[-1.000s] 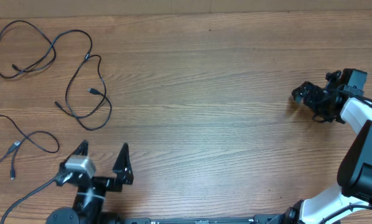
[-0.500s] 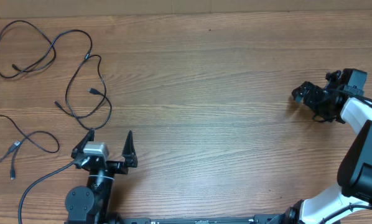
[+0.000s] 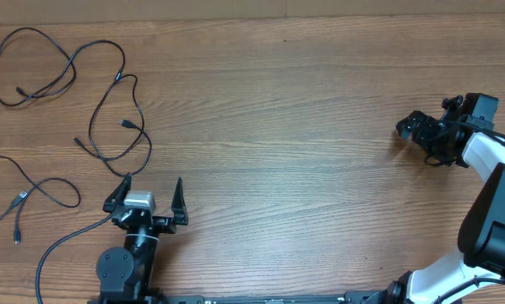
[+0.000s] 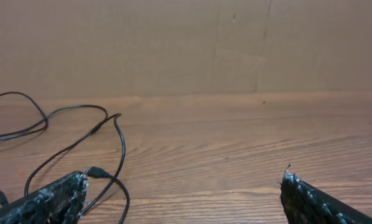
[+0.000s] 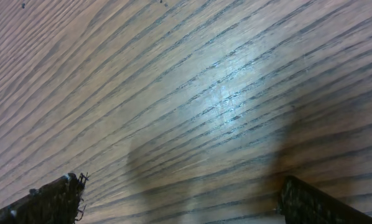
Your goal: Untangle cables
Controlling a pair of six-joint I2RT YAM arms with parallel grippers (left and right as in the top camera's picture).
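Black cables (image 3: 138, 101) lie as loose strands at the left of the overhead view. One loops in the far upper left, a longer one winds down beside it, and a third sits lower, against the left edge. Whether the upper two cross or only lie close together is too fine to tell.

At the bottom left, the left gripper (image 3: 152, 181) has its jaws spread wide and holds nothing. Its tips are near the bottom curve of the middle strand. For a clean pick, I judge it should settle on a single run of cord away from any crossing. It should pinch close to a plug end and draw the cord slowly toward the bare wooden table (image 3: 278, 127), so that no neighbouring strand is dragged along.

At the far right, the right gripper (image 3: 413, 135) is likewise released and empty. It is over plain wood, well apart from every cable.
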